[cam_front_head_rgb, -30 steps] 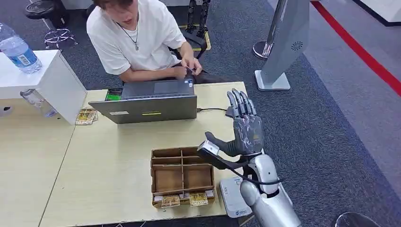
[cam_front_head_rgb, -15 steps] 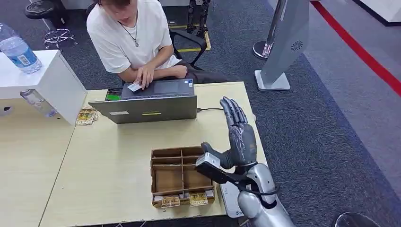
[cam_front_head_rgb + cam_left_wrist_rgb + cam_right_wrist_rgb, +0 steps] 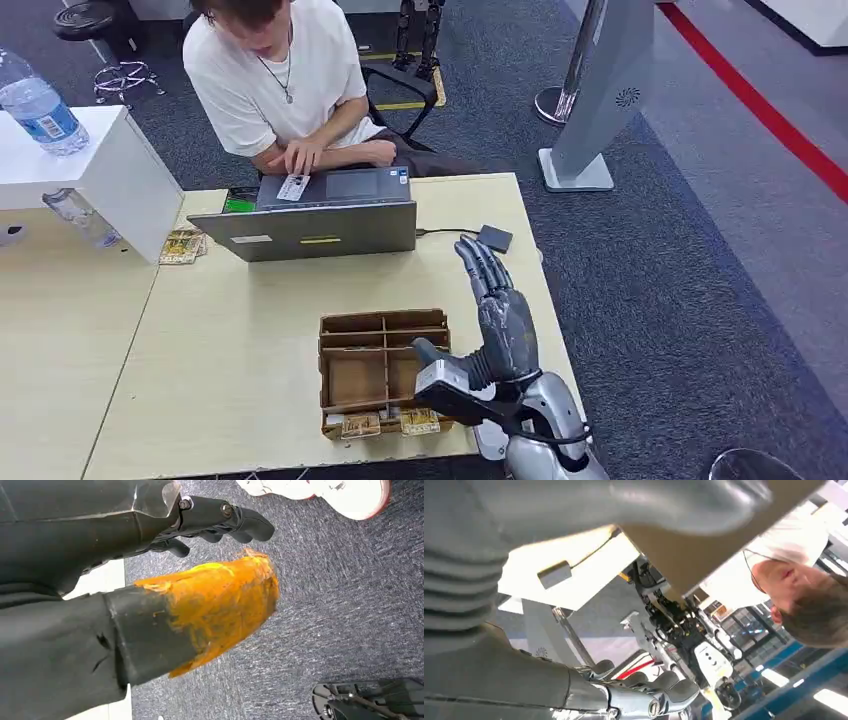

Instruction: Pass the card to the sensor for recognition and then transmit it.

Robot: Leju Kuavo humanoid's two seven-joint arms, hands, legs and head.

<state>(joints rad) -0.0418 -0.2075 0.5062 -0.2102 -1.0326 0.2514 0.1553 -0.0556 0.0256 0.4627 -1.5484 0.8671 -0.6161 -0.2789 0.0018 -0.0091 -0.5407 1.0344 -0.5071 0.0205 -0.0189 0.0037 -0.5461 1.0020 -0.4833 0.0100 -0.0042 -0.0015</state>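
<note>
Fingers [image 3: 482, 268] of our right hand [image 3: 500, 315] were spread, holding nothing, above the table [image 3: 240, 330]; the person's hand [image 3: 300, 157] held the card [image 3: 292, 187] at the laptop [image 3: 320, 215].

You can't read the print on the card [image 3: 292, 187] under the person's hand [image 3: 303, 155]; it is too small. The right hand [image 3: 497, 318] hides part of the cardboard tray [image 3: 345, 325], lower centre.
</note>
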